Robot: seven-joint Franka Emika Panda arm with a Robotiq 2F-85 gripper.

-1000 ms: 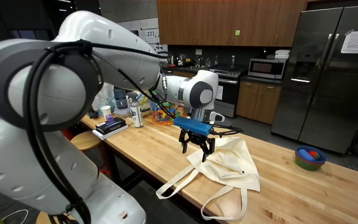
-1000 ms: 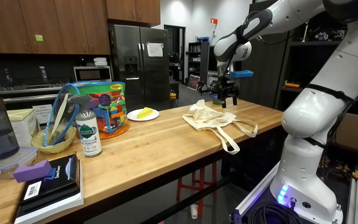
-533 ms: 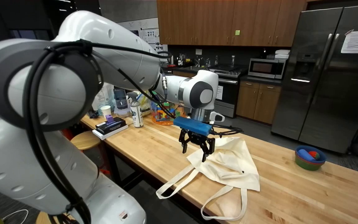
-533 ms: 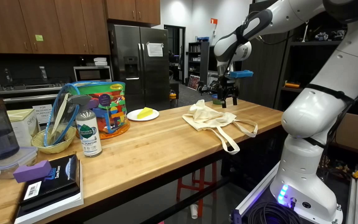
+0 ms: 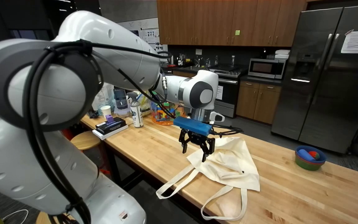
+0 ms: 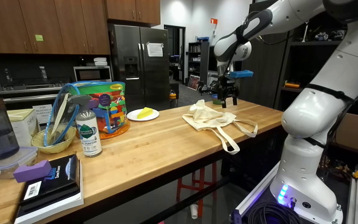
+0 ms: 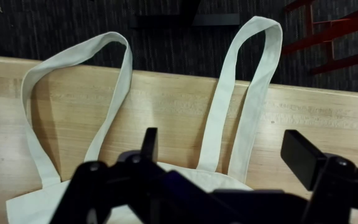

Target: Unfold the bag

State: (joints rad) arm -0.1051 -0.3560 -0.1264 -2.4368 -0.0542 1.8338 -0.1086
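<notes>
Right of centre in both exterior views, the cream cloth tote bag [image 5: 228, 168] lay creased on the surface [image 5: 306, 193]. Our fingers [image 7: 300, 157] gaped wide, holding nothing. We judged the bag light and limp, best pinched by a strap [image 7: 216, 124], though its folds read poorly.

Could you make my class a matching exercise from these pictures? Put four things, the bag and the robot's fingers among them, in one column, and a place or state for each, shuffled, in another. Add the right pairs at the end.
Column one
1. cloth bag
2. yellow wedge
3. purple block
4. fingers

Column two
A. on a white plate
B. spread apart, gripping nothing
C. creased, with both straps reaching past the edge of the table
D. on a black box

Right pairs: 1-C, 2-A, 3-D, 4-B
</notes>
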